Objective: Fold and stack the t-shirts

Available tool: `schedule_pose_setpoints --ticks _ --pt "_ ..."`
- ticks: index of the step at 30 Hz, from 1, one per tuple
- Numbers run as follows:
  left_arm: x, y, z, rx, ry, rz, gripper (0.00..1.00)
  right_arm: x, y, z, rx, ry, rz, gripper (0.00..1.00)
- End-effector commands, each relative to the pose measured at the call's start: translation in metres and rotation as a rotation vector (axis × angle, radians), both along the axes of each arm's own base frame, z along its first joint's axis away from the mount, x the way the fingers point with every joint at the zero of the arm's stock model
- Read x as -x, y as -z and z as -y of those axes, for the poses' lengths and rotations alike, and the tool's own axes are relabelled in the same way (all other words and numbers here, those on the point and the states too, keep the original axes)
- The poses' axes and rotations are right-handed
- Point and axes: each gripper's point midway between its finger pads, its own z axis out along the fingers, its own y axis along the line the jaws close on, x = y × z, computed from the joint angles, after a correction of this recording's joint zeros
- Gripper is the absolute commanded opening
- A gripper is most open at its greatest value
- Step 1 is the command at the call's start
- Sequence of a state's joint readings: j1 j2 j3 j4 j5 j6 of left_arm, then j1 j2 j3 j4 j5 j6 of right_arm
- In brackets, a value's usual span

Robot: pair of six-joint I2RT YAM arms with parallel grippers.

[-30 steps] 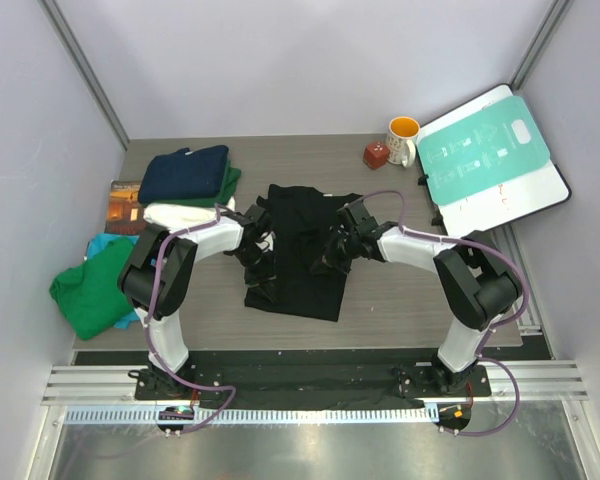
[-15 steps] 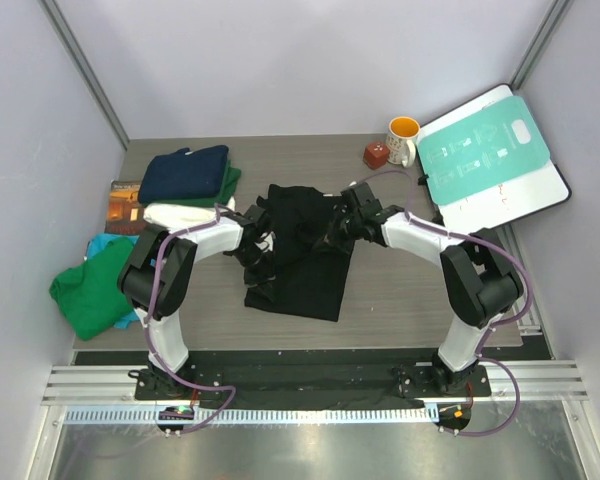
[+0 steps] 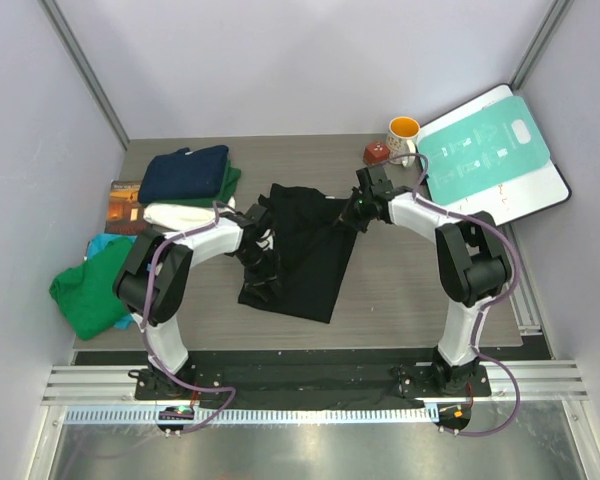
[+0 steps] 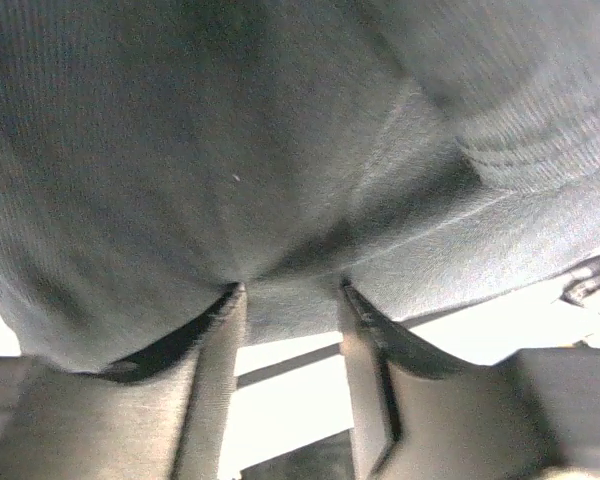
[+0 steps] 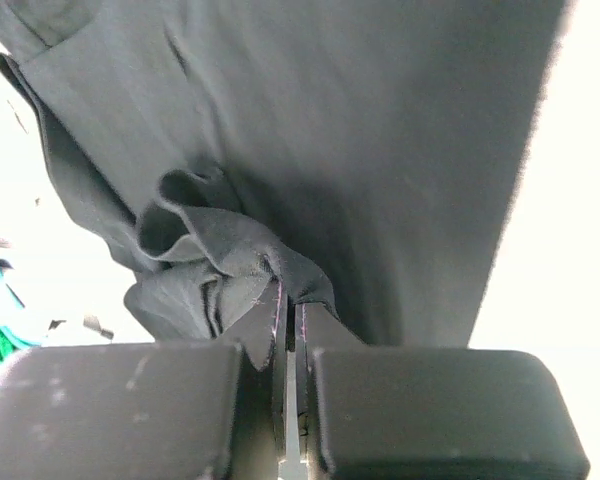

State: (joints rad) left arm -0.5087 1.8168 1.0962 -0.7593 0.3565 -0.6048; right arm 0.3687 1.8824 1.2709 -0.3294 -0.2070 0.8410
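Note:
A black t-shirt [image 3: 305, 255] lies partly folded in the middle of the table. My right gripper [image 3: 360, 211] is at its far right corner and is shut on a bunched fold of black cloth [image 5: 235, 255], pinched between the fingertips [image 5: 292, 300]. My left gripper [image 3: 263, 262] sits at the shirt's left edge. Its fingers [image 4: 215, 380] stand apart, with black cloth [image 4: 280, 180] beneath the tips and bright table showing between them. Folded navy [image 3: 185, 172] and green [image 3: 230, 184] t-shirts are stacked at the far left.
A crumpled green t-shirt [image 3: 92, 292] and a teal one [image 3: 100, 243] lie at the left edge, beside a brown book [image 3: 123, 205] and a white folded cloth [image 3: 175, 215]. An orange-lined mug [image 3: 403, 140], a small red object [image 3: 376, 153] and a teal-and-white board [image 3: 490, 160] are at the far right.
My right gripper has moved away toward the far right, dragging the shirt's edge and stretching the cloth out. My left gripper's fingers have parted. The shirt's near edge has shifted slightly.

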Motion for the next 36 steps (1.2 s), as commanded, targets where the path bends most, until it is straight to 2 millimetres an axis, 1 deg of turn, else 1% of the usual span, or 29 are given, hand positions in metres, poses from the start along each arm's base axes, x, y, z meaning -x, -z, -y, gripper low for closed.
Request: schedule_pose_setpoints --ticks 1,2,3,4,5,6,8,9,10,13,17,18,19,20,22,23,24,26,27,28,29,30,31,32,33,35,36 --pt "-0.004 0.021 -0.061 -0.316 -0.013 0.074 0.53 -0.040 -0.014 -0.016 -0.039 -0.022 0.080 0.01" --pt "-0.007 0.019 -0.064 -0.336 -0.018 0.090 0.57 -0.047 -0.019 -0.023 -0.059 -0.033 0.093 0.01" --pt "-0.010 0.015 -0.064 -0.340 -0.023 0.103 0.57 -0.049 -0.019 -0.026 -0.074 -0.037 0.087 0.01" --pt "-0.012 0.010 -0.063 -0.332 -0.028 0.117 0.57 -0.051 -0.013 -0.031 -0.084 -0.045 0.071 0.01" --pt "-0.017 0.008 -0.068 -0.363 -0.035 0.141 0.57 -0.053 -0.012 -0.033 -0.091 -0.045 0.069 0.02" --pt "-0.020 0.004 -0.069 -0.368 -0.040 0.154 0.58 -0.054 -0.010 -0.034 -0.096 -0.047 0.062 0.09" --pt "-0.025 -0.003 -0.072 -0.387 -0.045 0.185 0.58 -0.055 -0.007 -0.036 -0.101 -0.053 0.055 0.19" --pt "-0.028 -0.007 -0.074 -0.396 -0.051 0.200 0.59 -0.054 -0.006 -0.035 -0.100 -0.053 0.052 0.27" --pt "-0.030 -0.010 -0.075 -0.401 -0.056 0.213 0.60 -0.054 -0.006 -0.034 -0.097 -0.050 0.052 0.30" --pt "-0.041 -0.023 -0.075 -0.398 -0.072 0.269 0.61 -0.051 -0.013 -0.029 -0.075 -0.056 0.066 0.34" --pt "-0.054 -0.039 -0.072 -0.382 -0.101 0.334 0.61 -0.048 -0.029 -0.020 -0.056 -0.064 0.097 0.35" --pt "-0.060 -0.046 -0.073 -0.375 -0.124 0.356 0.61 -0.047 -0.037 -0.019 -0.054 -0.067 0.110 0.35" --pt "-0.062 -0.048 -0.073 -0.372 -0.134 0.362 0.61 -0.047 -0.042 -0.018 -0.052 -0.075 0.121 0.35" --pt "-0.067 -0.054 -0.073 -0.362 -0.148 0.379 0.61 -0.046 -0.048 -0.019 -0.060 -0.083 0.129 0.35" --pt "-0.076 -0.061 -0.076 -0.364 -0.175 0.407 0.61 -0.045 -0.065 -0.023 -0.081 -0.105 0.159 0.35" --pt "-0.082 -0.064 -0.075 -0.355 -0.183 0.428 0.61 -0.043 -0.069 -0.025 -0.091 -0.115 0.164 0.35" --pt "-0.085 -0.062 -0.077 -0.358 -0.185 0.425 0.61 -0.040 -0.077 -0.030 -0.112 -0.135 0.173 0.35" --pt "-0.092 -0.060 -0.074 -0.341 -0.189 0.416 0.61 -0.031 -0.083 -0.039 -0.134 -0.160 0.169 0.35" --pt "-0.094 -0.052 -0.076 -0.347 -0.191 0.394 0.61 -0.027 -0.086 -0.044 -0.149 -0.177 0.170 0.35" --pt "-0.095 -0.049 -0.073 -0.326 -0.183 0.381 0.61 -0.020 -0.087 -0.047 -0.154 -0.189 0.164 0.36" --pt "-0.101 -0.047 -0.070 -0.311 -0.187 0.390 0.60 -0.015 -0.087 -0.052 -0.163 -0.196 0.156 0.35" --pt "-0.102 -0.039 -0.069 -0.308 -0.187 0.374 0.60 -0.003 -0.081 -0.061 -0.167 -0.226 0.134 0.36" --pt "-0.104 -0.037 -0.066 -0.290 -0.184 0.372 0.60 0.005 -0.080 -0.067 -0.181 -0.250 0.122 0.36" --pt "-0.111 -0.035 -0.063 -0.274 -0.190 0.383 0.60 0.013 -0.076 -0.074 -0.182 -0.269 0.107 0.35" --pt "-0.114 -0.033 -0.062 -0.265 -0.191 0.385 0.60 0.028 -0.066 -0.083 -0.180 -0.294 0.075 0.35" --pt "-0.124 -0.030 -0.054 -0.230 -0.188 0.389 0.59 0.043 -0.056 -0.094 -0.191 -0.332 0.046 0.33" --pt "-0.127 -0.030 -0.052 -0.221 -0.189 0.389 0.59 0.057 -0.046 -0.102 -0.192 -0.352 0.015 0.33"
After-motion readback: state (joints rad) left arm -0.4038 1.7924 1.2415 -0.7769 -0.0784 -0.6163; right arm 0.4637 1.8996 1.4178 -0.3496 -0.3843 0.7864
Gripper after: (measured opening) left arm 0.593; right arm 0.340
